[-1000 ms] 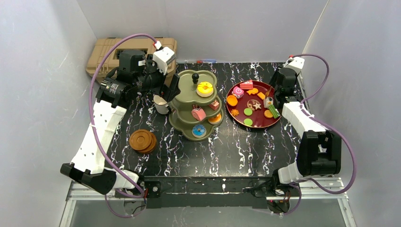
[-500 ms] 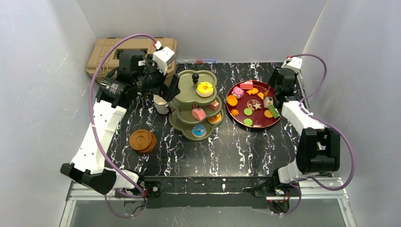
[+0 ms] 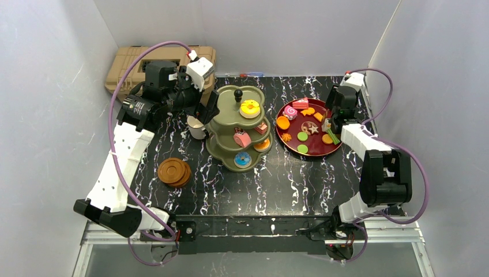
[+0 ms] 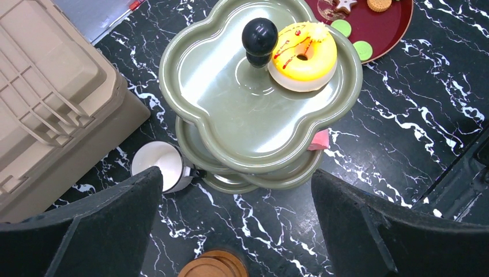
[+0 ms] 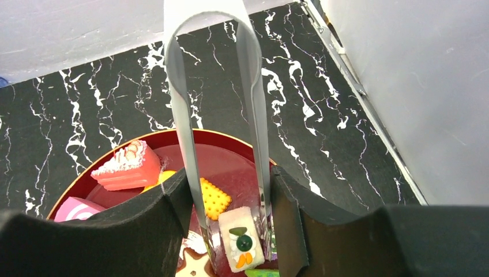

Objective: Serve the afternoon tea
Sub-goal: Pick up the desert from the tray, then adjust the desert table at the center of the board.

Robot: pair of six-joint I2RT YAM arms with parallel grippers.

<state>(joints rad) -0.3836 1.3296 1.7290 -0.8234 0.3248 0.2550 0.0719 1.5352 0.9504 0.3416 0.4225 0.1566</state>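
A tan toolbox (image 3: 138, 66) sits in the upper left corner of the overhead view. Below it, at centre left, a stack of brown saucers (image 3: 174, 171) lies on the black marble table (image 3: 288, 184). The left gripper (image 4: 236, 176) hangs above the table with its fingers spread wide, holding nothing. A white mug (image 4: 155, 164) stands under it, just left of the green stand (image 4: 190, 75). The stand is in the upper middle of the frame, with a black knob (image 4: 259, 34) on top and a yellow doughnut (image 4: 304, 49) beside the knob. A pink pastry (image 3: 242, 138) is on its middle tier and a blue doughnut (image 3: 243, 160) on the lowest. To the right lies a dark red plate (image 3: 314, 151) of pastries. The right gripper (image 5: 228, 190) clasps metal tongs (image 5: 177, 104), whose arms reach down on either side of a white pastry (image 5: 242, 242) on the plate, with a pink cake slice (image 5: 127, 167) at its left
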